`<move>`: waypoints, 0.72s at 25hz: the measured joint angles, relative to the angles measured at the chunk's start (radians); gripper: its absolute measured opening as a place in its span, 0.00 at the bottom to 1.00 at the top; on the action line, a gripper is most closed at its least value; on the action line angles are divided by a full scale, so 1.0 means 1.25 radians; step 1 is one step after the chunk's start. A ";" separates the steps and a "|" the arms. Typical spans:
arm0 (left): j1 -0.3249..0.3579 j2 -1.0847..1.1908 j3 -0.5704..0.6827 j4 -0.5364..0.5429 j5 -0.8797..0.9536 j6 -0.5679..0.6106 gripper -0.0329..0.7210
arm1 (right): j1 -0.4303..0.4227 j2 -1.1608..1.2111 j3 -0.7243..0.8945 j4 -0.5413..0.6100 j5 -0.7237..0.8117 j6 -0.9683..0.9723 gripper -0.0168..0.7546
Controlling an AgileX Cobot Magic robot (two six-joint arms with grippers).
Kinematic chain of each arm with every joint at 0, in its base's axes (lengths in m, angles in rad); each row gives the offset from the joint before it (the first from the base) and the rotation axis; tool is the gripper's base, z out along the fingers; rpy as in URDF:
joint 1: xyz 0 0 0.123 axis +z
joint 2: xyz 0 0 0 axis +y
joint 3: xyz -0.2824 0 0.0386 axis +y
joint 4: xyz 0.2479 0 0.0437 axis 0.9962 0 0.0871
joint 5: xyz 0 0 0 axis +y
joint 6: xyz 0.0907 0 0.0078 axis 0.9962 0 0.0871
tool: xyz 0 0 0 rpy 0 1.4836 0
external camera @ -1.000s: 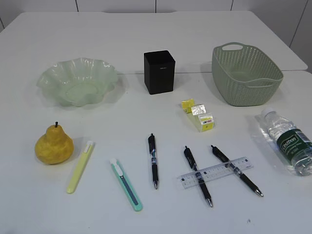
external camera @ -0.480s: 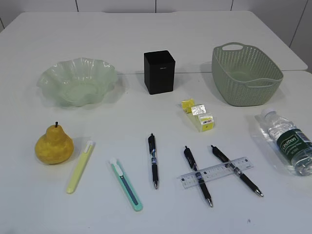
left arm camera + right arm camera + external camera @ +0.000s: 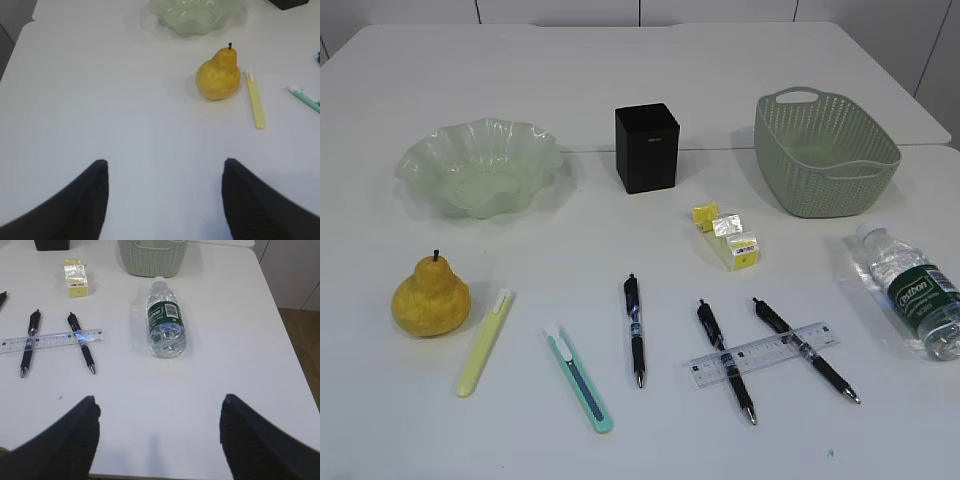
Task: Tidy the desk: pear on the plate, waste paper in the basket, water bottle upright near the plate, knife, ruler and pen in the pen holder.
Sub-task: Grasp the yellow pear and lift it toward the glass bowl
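The right hand (image 3: 157, 435) is hovering open above the white bench (image 3: 225, 340), its two dark fingers (image 3: 65, 440) framing the bottom corners and holding nothing. A water bottle (image 3: 165, 317) is lying on its side, cap pointing toward a green basket (image 3: 152, 260) at the top edge. To the left, a clear ruler (image 3: 50, 341) is resting across two black pens (image 3: 82, 342). A yellow paper scrap (image 3: 76, 277) is sitting beyond them.

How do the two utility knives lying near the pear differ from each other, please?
The yellow knife is pale yellow and lies right beside the pear; the teal knife is mint green with a darker slider and lies farther right. They slant opposite ways. Both are slim, white-tipped and flat on the desk.
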 joint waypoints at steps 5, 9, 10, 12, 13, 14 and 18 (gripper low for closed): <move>0.000 0.000 0.000 0.000 0.000 0.000 0.70 | 0.000 0.000 0.000 0.000 0.000 0.000 0.74; 0.000 0.000 0.000 0.000 0.000 0.000 0.70 | 0.000 0.000 0.000 -0.004 0.000 0.000 0.74; 0.000 0.000 0.000 0.000 0.000 0.000 0.69 | 0.000 0.000 0.000 -0.006 0.000 0.000 0.74; 0.000 0.000 0.000 0.000 0.000 0.000 0.69 | 0.000 0.000 0.000 -0.007 0.000 0.000 0.74; 0.000 0.000 0.000 0.000 0.000 0.000 0.69 | 0.000 0.000 0.000 -0.007 0.000 0.000 0.74; 0.000 0.000 0.000 0.000 0.000 0.000 0.69 | 0.000 0.000 0.000 -0.009 0.000 0.000 0.74; 0.000 0.000 0.000 0.000 0.000 0.000 0.68 | 0.000 0.000 0.000 -0.009 0.000 0.000 0.74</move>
